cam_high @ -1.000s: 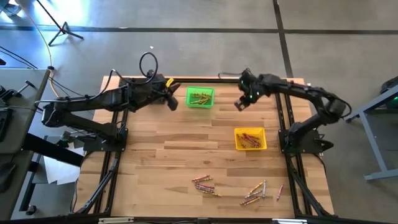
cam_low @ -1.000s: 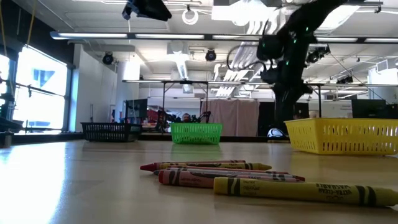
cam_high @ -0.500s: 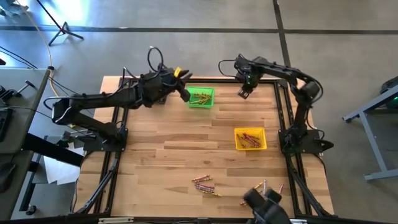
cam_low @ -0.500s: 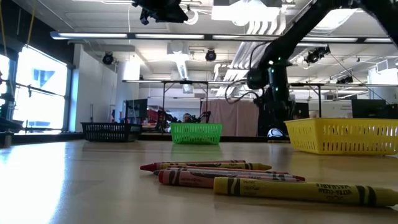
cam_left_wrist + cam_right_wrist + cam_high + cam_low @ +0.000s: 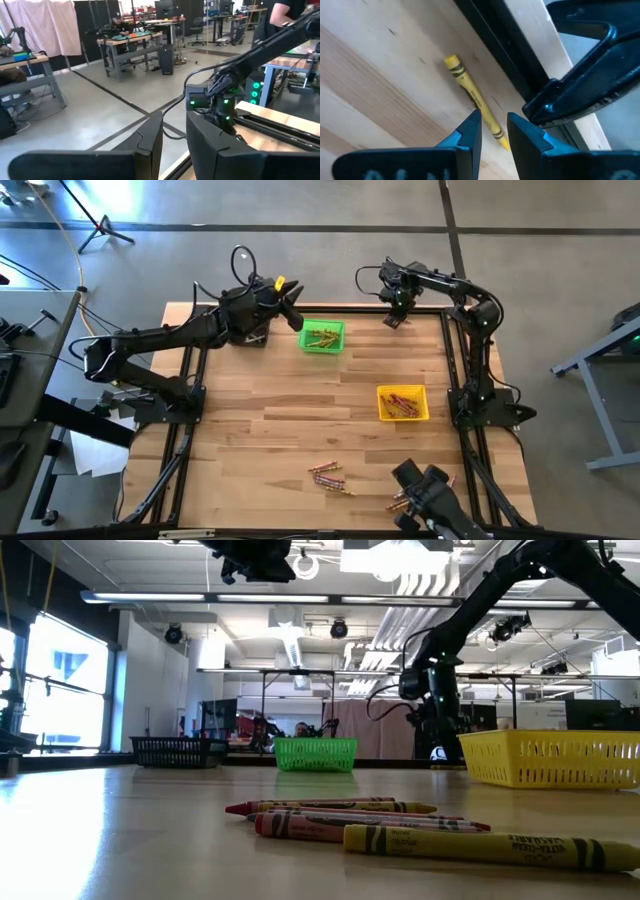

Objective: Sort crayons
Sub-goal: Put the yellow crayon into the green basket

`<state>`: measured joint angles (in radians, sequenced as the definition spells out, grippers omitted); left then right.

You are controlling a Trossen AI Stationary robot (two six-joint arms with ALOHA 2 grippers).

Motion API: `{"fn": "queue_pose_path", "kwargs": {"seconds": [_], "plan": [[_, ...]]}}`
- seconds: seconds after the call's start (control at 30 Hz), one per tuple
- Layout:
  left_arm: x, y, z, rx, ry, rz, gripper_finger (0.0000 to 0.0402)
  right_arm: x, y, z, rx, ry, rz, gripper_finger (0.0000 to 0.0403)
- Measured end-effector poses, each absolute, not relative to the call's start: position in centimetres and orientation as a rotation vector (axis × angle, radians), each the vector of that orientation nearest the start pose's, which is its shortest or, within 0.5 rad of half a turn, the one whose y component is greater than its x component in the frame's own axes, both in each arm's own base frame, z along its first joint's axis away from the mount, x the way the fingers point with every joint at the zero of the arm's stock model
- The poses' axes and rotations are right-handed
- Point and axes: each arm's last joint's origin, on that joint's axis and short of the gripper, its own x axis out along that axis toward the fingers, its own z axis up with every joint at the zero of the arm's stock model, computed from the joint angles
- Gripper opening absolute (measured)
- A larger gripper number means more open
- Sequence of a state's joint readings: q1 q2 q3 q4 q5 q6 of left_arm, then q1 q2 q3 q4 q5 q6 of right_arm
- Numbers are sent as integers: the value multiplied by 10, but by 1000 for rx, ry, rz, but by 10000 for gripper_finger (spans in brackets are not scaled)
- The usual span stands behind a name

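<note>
A lone yellow crayon point(image 5: 470, 95) lies flat on the wood beside the black rail at the table's far edge. My right gripper point(image 5: 494, 125) points down over it, open, with a fingertip on either side of one end; in the high view it is at the far edge point(image 5: 393, 320). My left gripper point(image 5: 296, 318) hovers level and high beside the green bin point(image 5: 322, 337), open with nothing between its fingers point(image 5: 174, 145). The green bin holds several crayons. The yellow bin point(image 5: 402, 402) holds reddish ones. More crayons point(image 5: 330, 477) lie loose near the table's front edge.
A dark object of unclear kind point(image 5: 430, 498) covers part of the loose crayons at the near right. A black bin point(image 5: 175, 751) stands at the far left, under the left arm. A black clamp point(image 5: 580, 95) sits on the rail by the yellow crayon. Bare wood lies mid-table.
My right gripper has swung toward the table's far edge and come down, turning as it went. My left gripper has moved a little toward the right and far edge, next to the green bin. The dark object has come in over the crayons at the near right.
</note>
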<state>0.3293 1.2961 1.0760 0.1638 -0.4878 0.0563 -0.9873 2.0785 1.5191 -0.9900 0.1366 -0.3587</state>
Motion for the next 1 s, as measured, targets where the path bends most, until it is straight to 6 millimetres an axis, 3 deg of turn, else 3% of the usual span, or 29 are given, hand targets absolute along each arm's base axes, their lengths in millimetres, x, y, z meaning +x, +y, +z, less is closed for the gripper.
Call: {"fn": "queue_pose_path", "kwargs": {"seconds": [0.3, 0.67, 0.9, 1.0], "plan": [[272, 113, 357, 56, 80, 776, 72, 208, -332, 144, 489, 1509, -545, 79], [273, 113, 357, 55, 80, 747, 72, 208, -330, 143, 561, 1494, -578, 77], [275, 108, 357, 53, 78, 729, 72, 208, -327, 143, 693, 1467, -635, 15], [276, 104, 357, 55, 82, 717, 72, 208, -323, 143, 780, 1449, -638, 14]]}}
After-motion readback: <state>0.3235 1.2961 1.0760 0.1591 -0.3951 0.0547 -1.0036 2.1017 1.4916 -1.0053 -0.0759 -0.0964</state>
